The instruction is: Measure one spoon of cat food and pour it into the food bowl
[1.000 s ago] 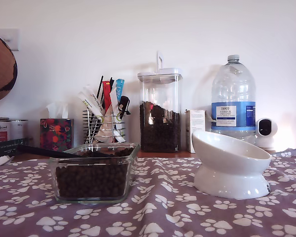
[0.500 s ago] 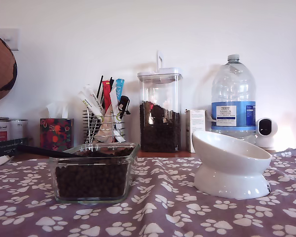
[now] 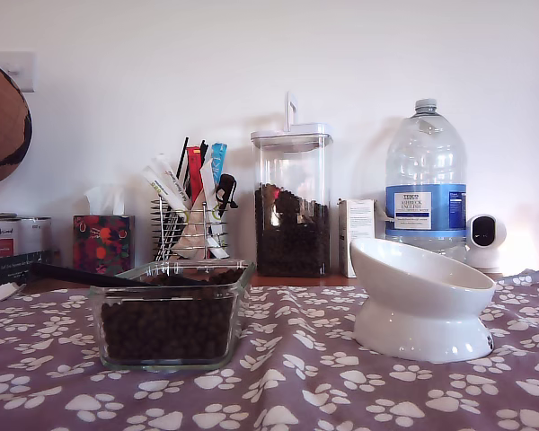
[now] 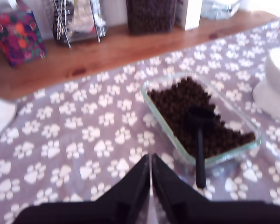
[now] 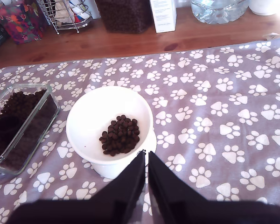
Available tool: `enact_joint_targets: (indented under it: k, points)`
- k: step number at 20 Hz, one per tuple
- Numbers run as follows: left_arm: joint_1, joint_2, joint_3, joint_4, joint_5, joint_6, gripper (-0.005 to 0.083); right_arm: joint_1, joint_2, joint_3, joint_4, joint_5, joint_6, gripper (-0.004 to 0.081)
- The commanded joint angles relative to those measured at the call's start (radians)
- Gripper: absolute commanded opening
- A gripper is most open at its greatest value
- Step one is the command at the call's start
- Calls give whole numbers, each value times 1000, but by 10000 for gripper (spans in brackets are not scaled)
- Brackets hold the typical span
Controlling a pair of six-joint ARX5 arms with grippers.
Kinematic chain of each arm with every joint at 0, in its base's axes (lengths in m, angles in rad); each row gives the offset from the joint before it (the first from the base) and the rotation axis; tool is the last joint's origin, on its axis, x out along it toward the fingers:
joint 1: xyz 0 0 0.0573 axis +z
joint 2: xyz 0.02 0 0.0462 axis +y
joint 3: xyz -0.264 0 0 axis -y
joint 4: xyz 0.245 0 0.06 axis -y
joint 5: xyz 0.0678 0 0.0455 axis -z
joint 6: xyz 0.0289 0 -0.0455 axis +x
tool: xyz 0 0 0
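The black plastic spoon (image 4: 200, 140) lies in the rectangular clear glass dish (image 3: 242, 305) at the exterior view's lower left, its round cup on the pellets and its thin handle overhanging the rim. A small heap of cat food (image 5: 120, 135) sits in the glossy white food bowl (image 3: 413, 278) at lower right. My first end effector (image 4: 150, 162) and my second end effector (image 5: 146, 159) are both clenched on nothing over the paw-print cloth (image 3: 305, 386).

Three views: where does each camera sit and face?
Exterior view: low and level, looking across dish and bowl; no arm shows.
First wrist view: above my first claw, looking down on the spoon in the dish.
Second wrist view: above my second claw, down on cat food in the bowl.
All share dish and bowl.
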Motion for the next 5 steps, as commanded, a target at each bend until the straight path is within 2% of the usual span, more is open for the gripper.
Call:
enact_joint_targets:
  k: [1, 5]
  points:
    - [-3, 4, -12, -18, -1, -3, -19, 3, 4, -16, 6, -1, 1, -10]
    - [-3, 4, -12, -61, -1, -3, -19, 3, 4, -16, 6, -1, 1, -10]
